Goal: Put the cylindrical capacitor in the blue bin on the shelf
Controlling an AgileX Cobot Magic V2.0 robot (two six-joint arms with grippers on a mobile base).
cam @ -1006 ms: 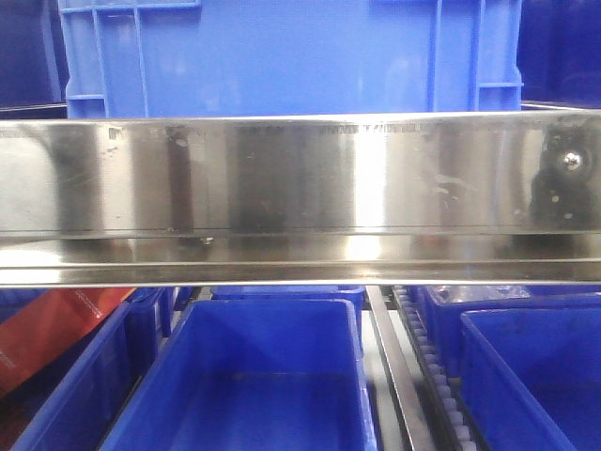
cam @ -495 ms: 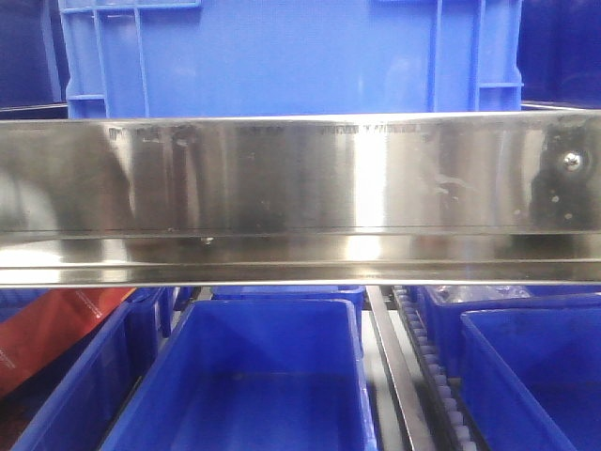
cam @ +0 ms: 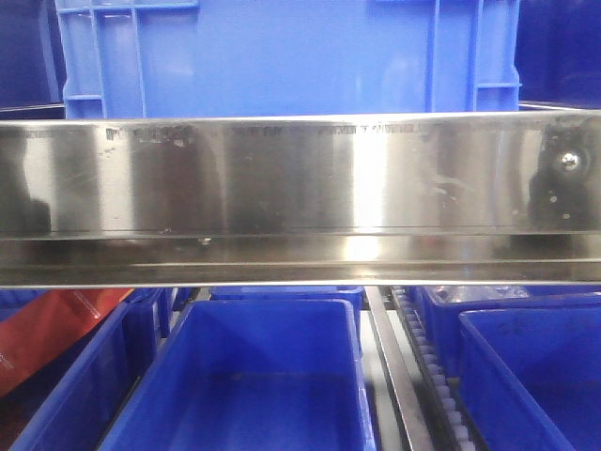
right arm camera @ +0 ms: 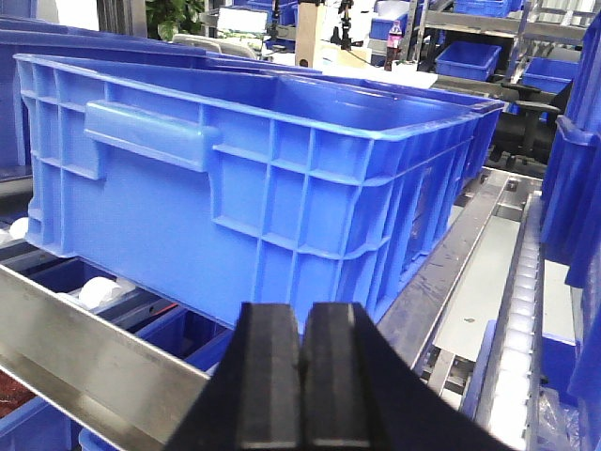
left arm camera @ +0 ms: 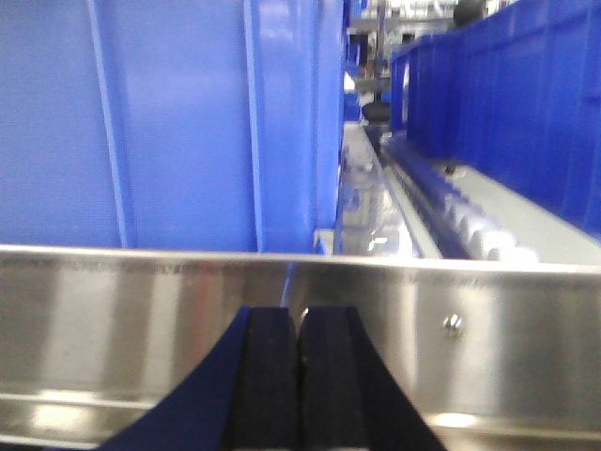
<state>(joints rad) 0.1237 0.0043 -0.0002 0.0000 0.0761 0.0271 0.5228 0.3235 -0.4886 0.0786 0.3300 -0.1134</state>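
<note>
While the wide shiny stainless-steel shelf rail is filling the front view, the big ribbed blue plastic bin is sitting just above it. Both arms are hovering at that rail: left gripper and right gripper are pressed together, pinching nothing visible. The cylindrical capacitor isn't showing anywhere, so locate and grasp it before reaching over the bin rim.

I could not see any capacitor; the steel rail hid the blue bin's lower part.
</note>
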